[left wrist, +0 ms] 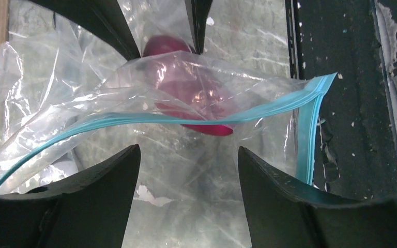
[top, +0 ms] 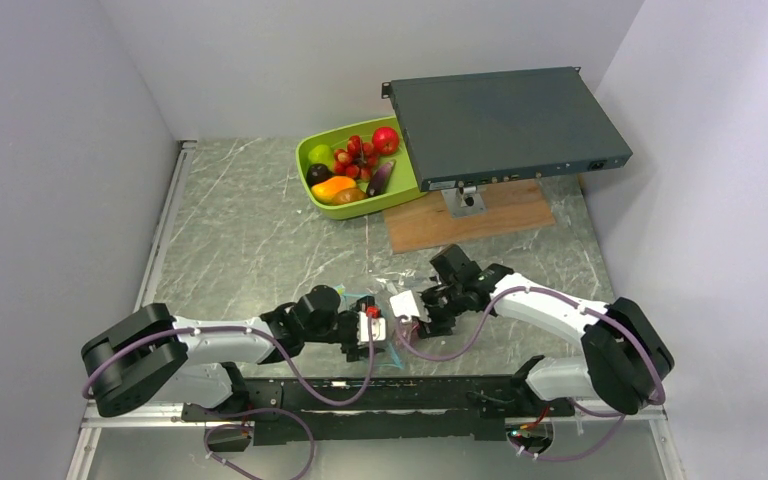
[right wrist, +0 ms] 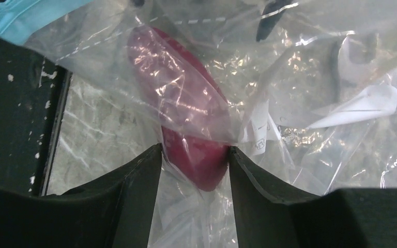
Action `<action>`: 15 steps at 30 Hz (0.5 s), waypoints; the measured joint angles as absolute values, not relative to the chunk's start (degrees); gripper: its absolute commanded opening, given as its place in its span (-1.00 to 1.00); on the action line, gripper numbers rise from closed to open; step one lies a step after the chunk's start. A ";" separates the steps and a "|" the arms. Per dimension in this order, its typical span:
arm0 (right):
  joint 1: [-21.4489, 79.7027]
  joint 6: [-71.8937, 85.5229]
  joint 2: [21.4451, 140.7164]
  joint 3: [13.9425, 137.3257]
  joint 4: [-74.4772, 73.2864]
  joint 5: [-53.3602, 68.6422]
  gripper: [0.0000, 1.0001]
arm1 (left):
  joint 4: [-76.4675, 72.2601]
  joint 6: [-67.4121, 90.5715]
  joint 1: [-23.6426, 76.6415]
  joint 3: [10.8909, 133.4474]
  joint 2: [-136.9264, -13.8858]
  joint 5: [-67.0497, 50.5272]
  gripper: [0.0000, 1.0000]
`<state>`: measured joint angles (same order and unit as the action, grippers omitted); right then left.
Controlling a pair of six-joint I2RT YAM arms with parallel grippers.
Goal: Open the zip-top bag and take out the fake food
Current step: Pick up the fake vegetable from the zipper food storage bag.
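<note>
Looking late-stage: fake food (top: pixel 353 160) is piled in the tray (top: pixel 370 207) at the far side of the table (top: pixel 250 230). Only one red piece (right wrist: pixel 186 98) shows inside the bag (left wrist: pixel 57 93). Bag lies at the near edge between the two grippers, well apart from the tray.

Right gripper (right wrist: pixel 195 150): fingers clamped on one end of the red piece, both pads touching it. Can't tell if film is trapped under the pads or the grip is bare.

Left gripper (left wrist: pixel 187 150): fingers spread wide, holding nothing. Film and zip strip (left wrist: pixel 134 120) lie across the gap ahead of them.

Mouth: strip bows up over the red piece and folds back at one corner. Looks at least partly parted, can't confirm along the full length. One tip of the piece reads more saturated below the strip, so my guess is it's poking out.

Left to do, as I read it: get the piece clear of the bag.

Materials:
- Bag: thin clear film, heavily creased, limp, lots of glare.
- Strip: light blue, ribbon-like, looks stiffer than the film.
- Red piece: glossy plastic, smooth, elongated and rounded, likely slippery.
- Tray: lime-green, low walls.
- Table: grey marble pattern.
</note>
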<state>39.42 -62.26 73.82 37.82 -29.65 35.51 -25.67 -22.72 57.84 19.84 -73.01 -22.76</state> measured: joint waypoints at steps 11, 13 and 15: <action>42.11 -54.15 75.13 37.54 -20.84 30.72 -0.47 | -30.11 -21.26 57.84 19.84 -77.10 -22.15 0.51; 42.09 -53.23 75.13 37.65 -20.21 30.59 -0.52 | -30.52 -21.26 57.78 19.84 -77.10 -21.28 0.51; 42.09 -52.64 75.13 37.89 -20.05 30.68 -0.56 | -30.68 -21.26 57.78 19.84 -77.10 -20.16 0.51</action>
<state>42.09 -52.64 75.13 37.89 -20.05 30.68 -30.68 -21.26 57.78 19.84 -77.10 -20.16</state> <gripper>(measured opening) 0.268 0.754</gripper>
